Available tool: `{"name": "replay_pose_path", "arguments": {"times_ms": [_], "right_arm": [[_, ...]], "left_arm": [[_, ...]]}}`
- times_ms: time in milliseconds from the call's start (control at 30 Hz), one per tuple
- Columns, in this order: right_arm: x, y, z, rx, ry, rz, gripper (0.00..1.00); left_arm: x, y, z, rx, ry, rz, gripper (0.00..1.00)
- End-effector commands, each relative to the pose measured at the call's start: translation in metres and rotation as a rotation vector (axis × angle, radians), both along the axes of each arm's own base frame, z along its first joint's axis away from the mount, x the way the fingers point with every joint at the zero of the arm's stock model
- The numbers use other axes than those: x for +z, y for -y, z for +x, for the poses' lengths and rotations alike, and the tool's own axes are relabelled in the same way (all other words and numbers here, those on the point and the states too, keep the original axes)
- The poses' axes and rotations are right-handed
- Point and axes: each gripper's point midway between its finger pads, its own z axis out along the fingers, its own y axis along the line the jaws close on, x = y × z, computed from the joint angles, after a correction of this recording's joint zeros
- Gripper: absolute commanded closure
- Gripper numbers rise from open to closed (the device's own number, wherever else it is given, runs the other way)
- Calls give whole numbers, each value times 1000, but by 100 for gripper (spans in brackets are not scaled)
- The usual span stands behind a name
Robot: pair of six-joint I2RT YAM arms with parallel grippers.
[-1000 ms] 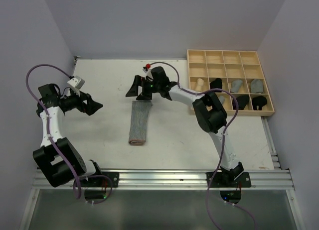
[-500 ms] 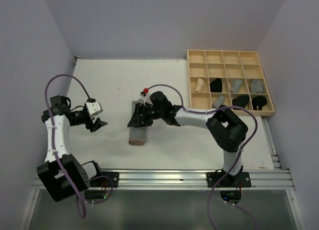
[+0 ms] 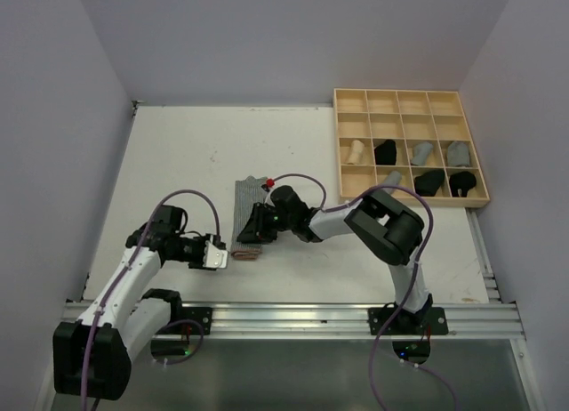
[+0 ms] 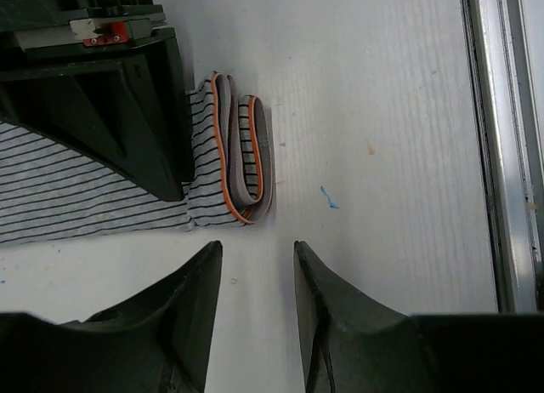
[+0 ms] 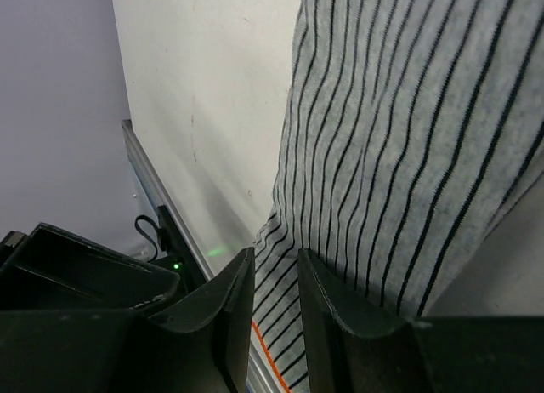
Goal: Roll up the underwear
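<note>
The left arm (image 3: 124, 286) and right arm (image 3: 412, 273) have white links between bulky black joints, each with a looping purple cable (image 3: 182, 195). The left gripper (image 4: 255, 250) has matte black wedge-shaped fingers (image 4: 191, 299) and a white wrist block (image 3: 214, 252). The right wrist bears a small red tab (image 3: 268, 181).

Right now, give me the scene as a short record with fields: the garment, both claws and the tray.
garment: striped grey underwear, folded into a long strip on the table
near end: folded over on itself, orange trim showing
left claw: beside the near end, jaws apart, holding nothing
right claw: over the strip, jaws narrowly apart, grip unclear
wooden grid tray: far right of the table, rolled garments in several compartments
</note>
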Motion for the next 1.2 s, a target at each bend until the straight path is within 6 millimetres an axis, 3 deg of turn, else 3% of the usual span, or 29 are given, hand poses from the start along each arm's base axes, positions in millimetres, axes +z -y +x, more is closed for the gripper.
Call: {"name": "replay_pose_path", "arguments": {"times_ms": [0,167,233,367,600,733,1167], "right_arm": [[12,-8,4,-31,3,80,69],[56,-7,13,-51,83,107,69],[56,-6,14,-44,86,69,70],[26,-1,13,-24,77,-22,73],[-31,7,6,5,27,-127,87],[-52,11,4,12,4,-170,95],[-78,22,-4,22,-27,-234,100]], "left_arm": [[-3,5,16,-27,132,24,58],[-11,7,13,-53,195,19,59],[-7,9,20,-44,258,11,58],[-3,13,26,-38,324,0,48],[-25,22,17,-144,316,64,47],[-43,23,14,-194,354,122,47],[-60,27,29,-152,521,162,46]]}}
